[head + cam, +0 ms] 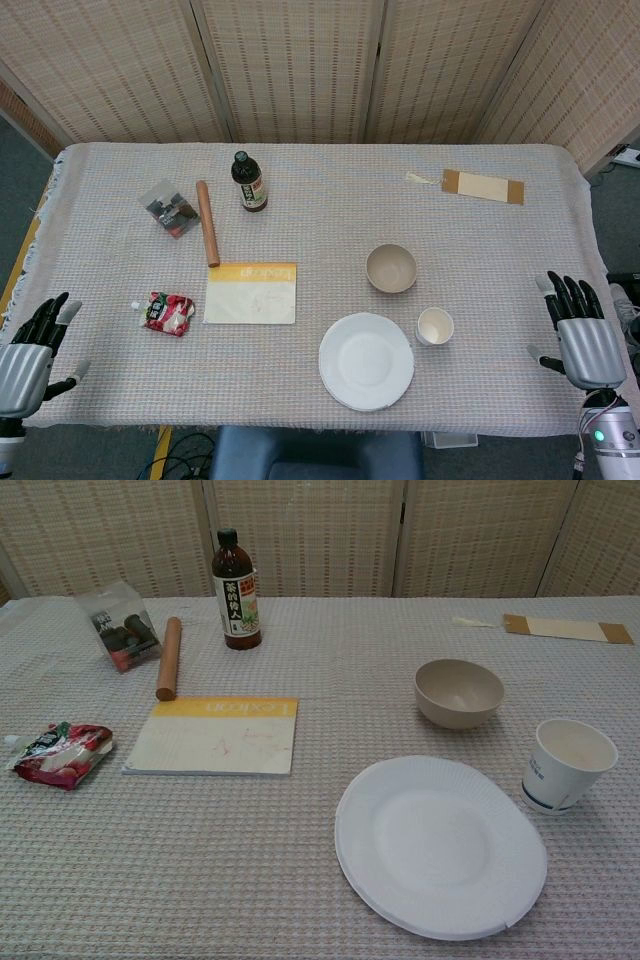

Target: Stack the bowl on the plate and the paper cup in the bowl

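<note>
The right hand (587,340) hovers at the right edge of the table (480,250), fingers spread, holding nothing. The left hand (28,355) is at the left edge, also spread and empty. Nearest to the right hand stands the paper cup (435,326), upright, just beside the white plate (366,361). The bowl (391,268) sits behind them, apart from both. Further left lie a notepad (252,293), a red packet (168,313), a wooden stick (207,223) and a dark bottle (249,181)

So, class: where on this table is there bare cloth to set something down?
Bare cloth lies between the bottle and the card strip, and left of the plate below the notepad. Crowded: plate, bowl and paper cup cluster together.
</note>
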{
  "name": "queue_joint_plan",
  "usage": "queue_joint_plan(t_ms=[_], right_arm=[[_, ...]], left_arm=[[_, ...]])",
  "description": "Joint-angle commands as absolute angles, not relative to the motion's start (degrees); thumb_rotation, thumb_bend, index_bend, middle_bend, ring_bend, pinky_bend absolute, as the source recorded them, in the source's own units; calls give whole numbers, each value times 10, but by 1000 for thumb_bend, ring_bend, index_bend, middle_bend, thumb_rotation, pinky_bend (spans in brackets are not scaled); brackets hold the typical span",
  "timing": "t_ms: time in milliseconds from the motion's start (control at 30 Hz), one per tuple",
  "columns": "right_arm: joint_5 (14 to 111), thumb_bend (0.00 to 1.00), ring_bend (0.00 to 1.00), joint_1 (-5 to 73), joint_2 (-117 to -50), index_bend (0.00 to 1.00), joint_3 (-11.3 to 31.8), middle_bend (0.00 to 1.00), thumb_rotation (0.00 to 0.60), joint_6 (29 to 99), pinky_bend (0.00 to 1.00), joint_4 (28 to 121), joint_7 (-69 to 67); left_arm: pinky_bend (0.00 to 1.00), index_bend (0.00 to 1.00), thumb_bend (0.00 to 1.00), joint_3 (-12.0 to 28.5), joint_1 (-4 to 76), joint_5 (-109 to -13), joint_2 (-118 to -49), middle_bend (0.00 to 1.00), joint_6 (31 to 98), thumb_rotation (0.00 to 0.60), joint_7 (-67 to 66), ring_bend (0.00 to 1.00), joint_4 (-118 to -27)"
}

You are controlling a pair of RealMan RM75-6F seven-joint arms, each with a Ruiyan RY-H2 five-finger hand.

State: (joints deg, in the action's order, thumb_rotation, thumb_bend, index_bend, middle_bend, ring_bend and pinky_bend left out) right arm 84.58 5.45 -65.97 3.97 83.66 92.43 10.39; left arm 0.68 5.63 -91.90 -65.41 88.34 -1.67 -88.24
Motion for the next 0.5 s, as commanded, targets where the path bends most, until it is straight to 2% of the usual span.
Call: queue_joint_plan(t_ms=[33,333,500], right_arm=[[841,134,0,54,-661,0,42,0,600,838,0,924,108],[830,134,0,67,-663,0,52,0,600,818,0,919,85],[787,134,0,112,-633,0,84,0,600,749,0,951,93]], left_arm=[[243,57,312,7,58,-916,-653,20,878,600,-16,0,-883],[243,61,312,16,56,-902,-650,20,883,600,-9,0,-882],[243,61,312,27,58,-873,-660,20,870,600,-40,0,-872]])
